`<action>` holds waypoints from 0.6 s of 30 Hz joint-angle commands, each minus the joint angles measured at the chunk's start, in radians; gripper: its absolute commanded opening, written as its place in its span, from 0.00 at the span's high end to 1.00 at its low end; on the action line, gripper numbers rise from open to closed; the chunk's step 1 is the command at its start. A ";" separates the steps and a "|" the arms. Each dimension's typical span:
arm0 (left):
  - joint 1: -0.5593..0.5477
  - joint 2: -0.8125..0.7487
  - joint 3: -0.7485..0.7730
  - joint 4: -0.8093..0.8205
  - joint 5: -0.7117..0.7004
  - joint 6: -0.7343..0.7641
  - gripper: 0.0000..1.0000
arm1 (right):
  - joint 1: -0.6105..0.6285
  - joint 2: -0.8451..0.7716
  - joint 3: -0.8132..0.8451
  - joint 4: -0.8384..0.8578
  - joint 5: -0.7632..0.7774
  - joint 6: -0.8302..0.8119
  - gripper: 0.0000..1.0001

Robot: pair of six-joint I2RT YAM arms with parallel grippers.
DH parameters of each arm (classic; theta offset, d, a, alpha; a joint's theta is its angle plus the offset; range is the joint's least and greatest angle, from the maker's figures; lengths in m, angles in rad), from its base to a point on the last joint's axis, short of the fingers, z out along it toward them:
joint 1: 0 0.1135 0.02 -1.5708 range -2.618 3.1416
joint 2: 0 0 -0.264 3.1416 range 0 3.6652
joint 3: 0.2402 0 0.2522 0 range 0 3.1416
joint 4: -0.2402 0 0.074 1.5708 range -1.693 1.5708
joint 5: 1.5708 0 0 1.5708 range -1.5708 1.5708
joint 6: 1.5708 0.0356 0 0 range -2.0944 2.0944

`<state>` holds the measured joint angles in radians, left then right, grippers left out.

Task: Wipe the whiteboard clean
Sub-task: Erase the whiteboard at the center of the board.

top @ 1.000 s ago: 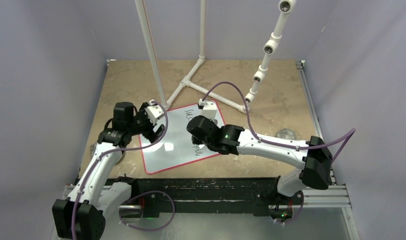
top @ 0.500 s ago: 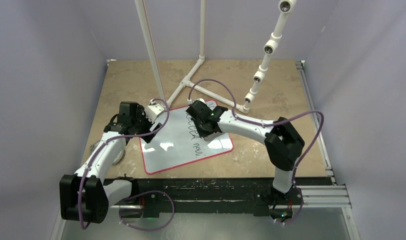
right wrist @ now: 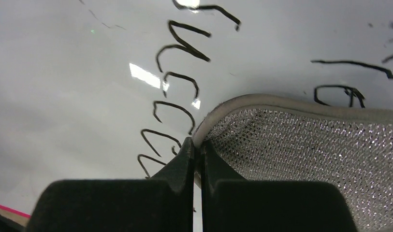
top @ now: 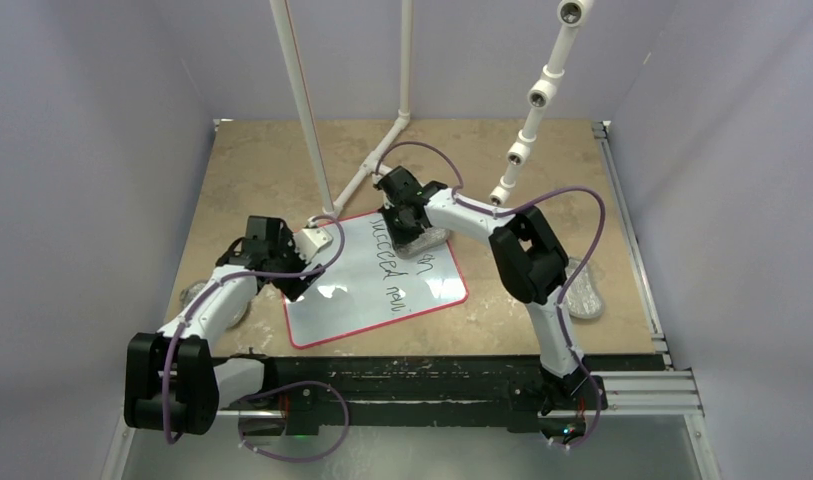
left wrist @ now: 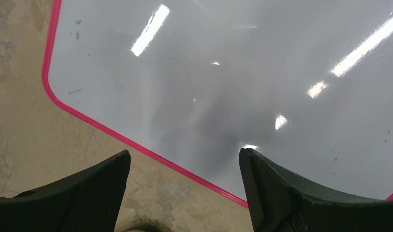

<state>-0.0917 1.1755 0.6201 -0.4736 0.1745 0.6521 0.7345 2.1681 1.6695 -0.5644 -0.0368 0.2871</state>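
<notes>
The whiteboard lay on the surface. The right hand pinched the pad over its far writing; the left hand gaped wide at its left edge. Wiping looked under way; next, the pad likely needed dragging nearward across the writing

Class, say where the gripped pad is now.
Top view: the pad lies on the whiteboard near its far right corner, beside the black writing, its edge pinched by the right gripper.
</notes>
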 commanded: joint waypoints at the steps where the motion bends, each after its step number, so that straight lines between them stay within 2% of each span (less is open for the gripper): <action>1: 0.005 0.006 -0.026 0.039 0.029 0.055 0.18 | 0.019 0.057 0.002 0.110 -0.136 -0.023 1.00; 4: 0.003 0.028 -0.001 0.056 0.069 0.051 0.18 | 0.008 0.044 -0.064 0.182 -0.144 0.013 1.00; 11: -0.008 0.133 0.092 0.083 0.065 0.013 0.19 | -0.019 -0.093 -0.401 0.485 -0.230 0.165 1.00; 18: -0.031 0.164 0.102 0.111 0.065 0.021 0.19 | -0.020 -0.276 -0.759 0.630 -0.150 0.282 1.00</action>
<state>-0.1001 1.3186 0.6857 -0.4015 0.2169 0.6735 0.7006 1.9347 1.0950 0.1059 -0.2188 0.4942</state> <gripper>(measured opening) 0.809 0.019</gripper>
